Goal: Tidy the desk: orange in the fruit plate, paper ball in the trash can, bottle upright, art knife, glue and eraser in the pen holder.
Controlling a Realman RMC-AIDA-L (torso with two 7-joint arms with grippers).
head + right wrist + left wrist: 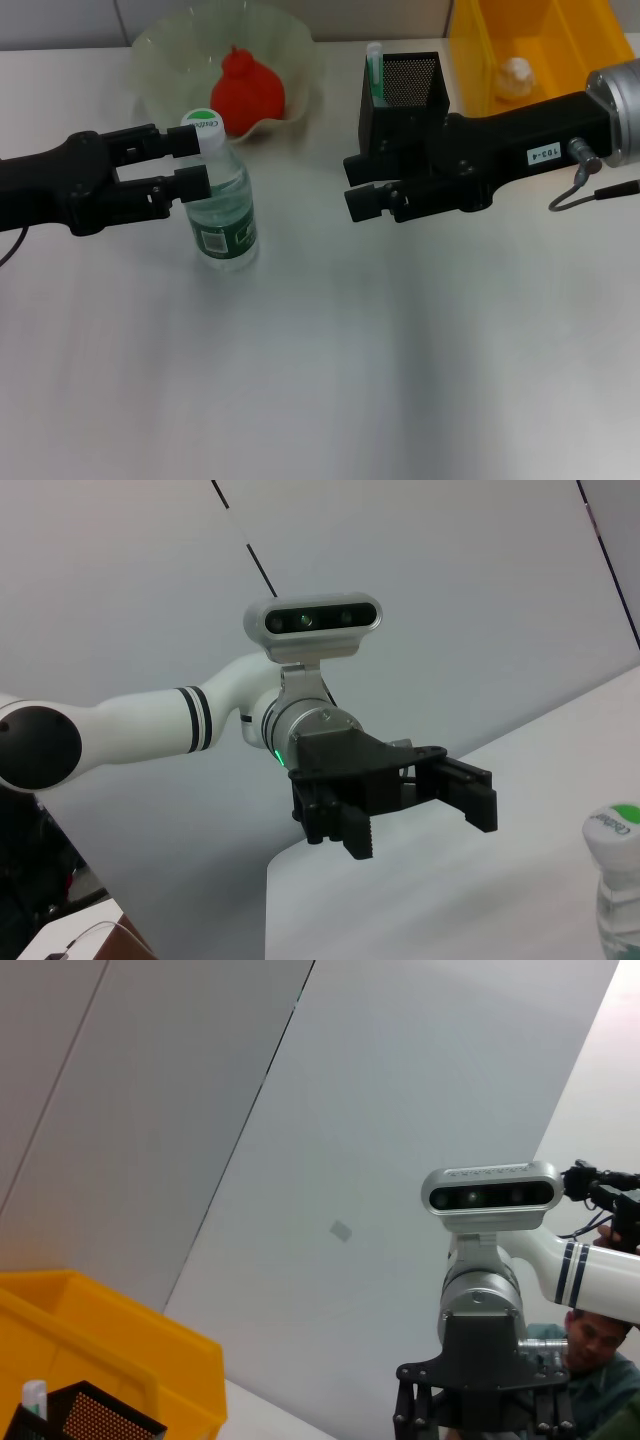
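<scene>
Your left gripper [197, 160] stands with fingers apart, empty and clear of the upright bottle [222, 208]. Your right gripper [368, 187], also spread and empty, hangs just before the pen holder [402, 88], nothing carried.

Left arm comes in level from the left side, its hand [197, 158] spread, fingers apart and pointing inward. Right arm comes in from the right side, held level, its hand [366, 186] also spread, fingers pointing toward the left hand, well apart from it.
</scene>
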